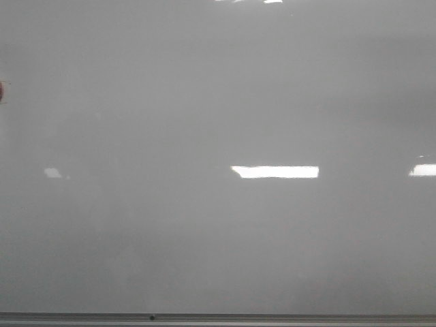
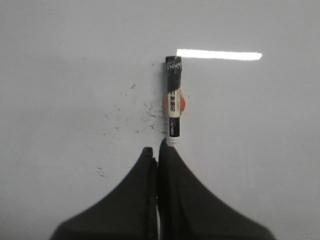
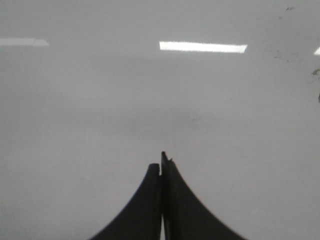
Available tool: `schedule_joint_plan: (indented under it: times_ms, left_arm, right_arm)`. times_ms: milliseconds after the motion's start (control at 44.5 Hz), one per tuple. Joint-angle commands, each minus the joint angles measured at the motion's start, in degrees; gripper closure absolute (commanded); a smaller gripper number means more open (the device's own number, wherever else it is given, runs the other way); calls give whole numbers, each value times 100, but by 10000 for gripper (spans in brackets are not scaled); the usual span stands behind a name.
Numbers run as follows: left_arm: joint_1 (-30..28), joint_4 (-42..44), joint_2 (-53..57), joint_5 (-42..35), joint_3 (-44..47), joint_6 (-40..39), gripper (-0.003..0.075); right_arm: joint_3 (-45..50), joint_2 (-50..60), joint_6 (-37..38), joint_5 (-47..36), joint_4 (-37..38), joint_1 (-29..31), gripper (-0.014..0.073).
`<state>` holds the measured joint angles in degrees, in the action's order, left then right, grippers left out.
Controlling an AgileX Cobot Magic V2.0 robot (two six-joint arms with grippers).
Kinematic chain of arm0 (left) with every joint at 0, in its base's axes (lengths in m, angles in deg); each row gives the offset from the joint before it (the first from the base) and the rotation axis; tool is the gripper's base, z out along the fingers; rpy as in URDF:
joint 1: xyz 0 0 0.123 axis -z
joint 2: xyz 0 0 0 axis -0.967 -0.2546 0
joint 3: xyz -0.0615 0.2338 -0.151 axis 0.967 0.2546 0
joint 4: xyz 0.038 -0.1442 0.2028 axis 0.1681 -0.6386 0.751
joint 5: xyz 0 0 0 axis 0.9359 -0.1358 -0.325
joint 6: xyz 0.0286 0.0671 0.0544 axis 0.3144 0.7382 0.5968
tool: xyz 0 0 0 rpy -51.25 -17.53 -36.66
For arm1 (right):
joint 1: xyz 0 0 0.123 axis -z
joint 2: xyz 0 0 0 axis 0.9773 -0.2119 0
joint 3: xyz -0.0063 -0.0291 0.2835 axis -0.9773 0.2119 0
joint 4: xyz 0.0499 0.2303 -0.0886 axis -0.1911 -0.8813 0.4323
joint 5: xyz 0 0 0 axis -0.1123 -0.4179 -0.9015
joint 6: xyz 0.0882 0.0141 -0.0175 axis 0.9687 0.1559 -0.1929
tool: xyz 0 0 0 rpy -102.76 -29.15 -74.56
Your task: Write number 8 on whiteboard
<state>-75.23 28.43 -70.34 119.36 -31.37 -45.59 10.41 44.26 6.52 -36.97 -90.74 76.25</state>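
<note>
We are at the very start, by our reading: the whiteboard (image 1: 218, 102) shows no drawn figure in the front view, only light reflections above its bottom rail (image 1: 272, 317). Our left gripper (image 2: 159, 150) is closed on nothing, facing a marker (image 2: 174, 100), which is on the board (faint ink specks lie just beside it). Our right gripper (image 3: 161, 167) is closed on nothing, facing bare board. Next, we judge, the left gripper must open and take the marker from the board.
</note>
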Motion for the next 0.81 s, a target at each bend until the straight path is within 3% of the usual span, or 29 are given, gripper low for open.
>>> schedule_joint_plan:
  times_ms: [0,112,247,314,404,471,561,786]
  left_arm:
    - [31,-44,-233,-392,-198,-27,739]
    - [31,-44,-422,-377,-198,-27,739]
    - [31,25,-650,-377,-198,-27,725]
    - [31,169,-801,-377,-198,-27,662]
    - [31,319,-1008,-403,-198,-22,524]
    - [31,358,-1186,-478,-198,-14,389]
    - [31,289,-1449,-689,-198,-14,266]
    - [171,13,-2324,-1298,-397,-14,248]
  right_arm:
    - [-189,-231,-139,-259,5,8,708]
    - [-189,-364,-269,-178,5,8,626]
    - [-189,-408,-351,-95,5,8,351]
    - [-189,-408,-351,-106,5,8,188]
    - [-189,-408,-351,-106,5,8,71]
    - [-189,-408,-351,-106,5,8,48]
    - [-189,-408,-351,-117,5,8,50]
    - [-189,-408,-351,-117,5,8,50]
